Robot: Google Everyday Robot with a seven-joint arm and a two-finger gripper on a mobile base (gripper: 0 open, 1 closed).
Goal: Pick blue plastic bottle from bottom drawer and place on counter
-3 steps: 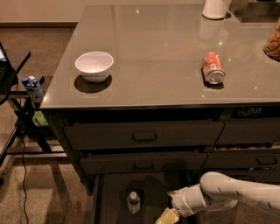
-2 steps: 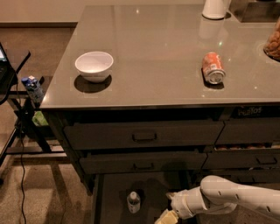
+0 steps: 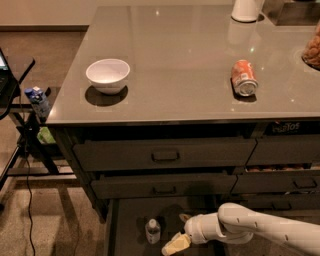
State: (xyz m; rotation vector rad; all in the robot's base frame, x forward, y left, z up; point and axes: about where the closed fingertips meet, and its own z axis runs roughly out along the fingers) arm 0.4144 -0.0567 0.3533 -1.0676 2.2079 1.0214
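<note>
The blue plastic bottle (image 3: 152, 231) stands upright with its white cap up on the floor of the open bottom drawer (image 3: 129, 220). My gripper (image 3: 179, 232) is low in that drawer, just right of the bottle and a short gap away from it. Its cream fingers (image 3: 175, 245) are spread and hold nothing. The white arm reaches in from the lower right. The glossy grey-brown counter (image 3: 190, 45) lies above the drawers.
A white bowl (image 3: 107, 75) and an orange soda can (image 3: 243, 77) lying on its side are on the counter, with a white vessel (image 3: 246, 9) at the back. Two dark drawer fronts (image 3: 165, 155) sit above the open drawer. A small blue-topped carton (image 3: 37, 99) stands on a stand at the left.
My gripper has moved left inside the bottom drawer, closer to the bottle. The bottle has not moved.
</note>
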